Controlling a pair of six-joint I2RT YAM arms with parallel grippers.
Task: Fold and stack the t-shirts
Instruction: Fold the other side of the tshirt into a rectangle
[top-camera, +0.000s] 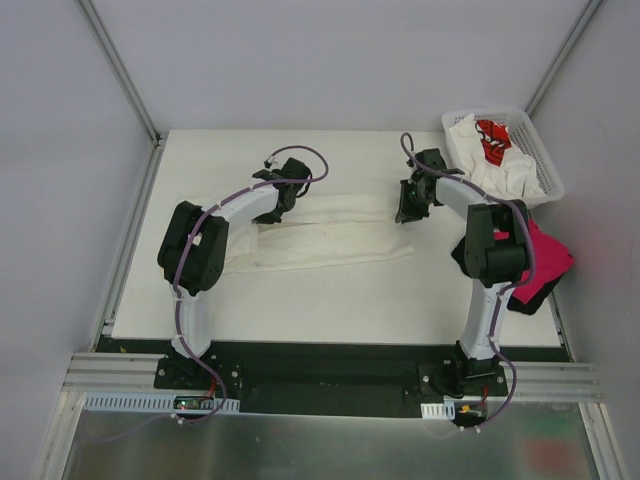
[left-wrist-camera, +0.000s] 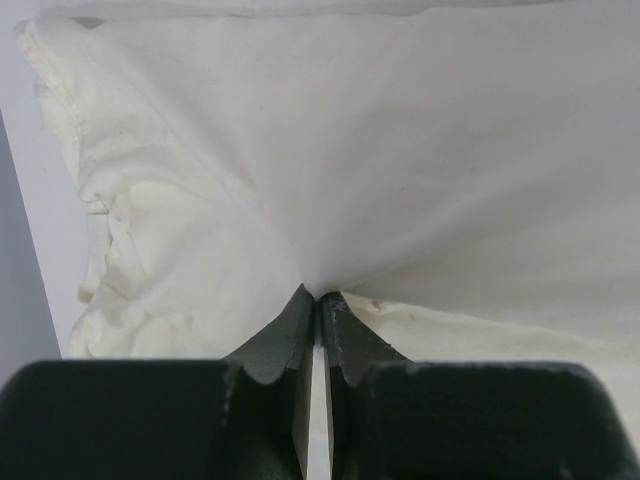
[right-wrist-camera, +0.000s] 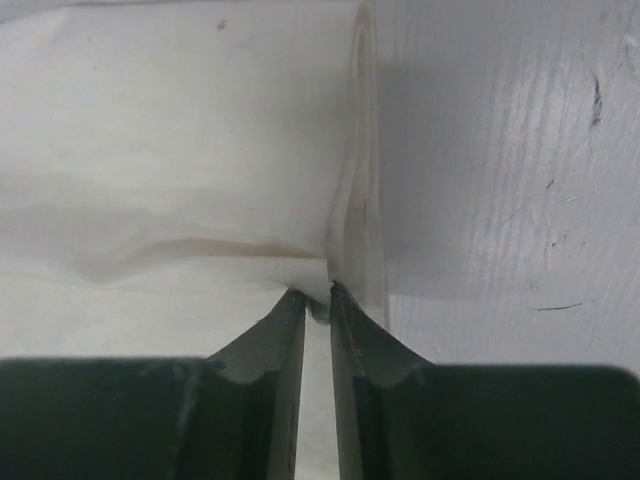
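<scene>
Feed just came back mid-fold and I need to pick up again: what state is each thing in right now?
cream t-shirt: folded into a long strip, lying on the table
left gripper: shut on its bunched left end
right gripper: shut on its right edge
basket: upright, holding crumpled shirts
red-print t-shirt: crumpled in the basket, unfolded
pink t-shirt: heaped at the table's right edge, unfolded

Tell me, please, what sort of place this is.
Probably a lab robot cell: grey panel walls in aluminium framing enclose a white table, and the left arm and right arm are bolted to a rail at its near edge.
</scene>
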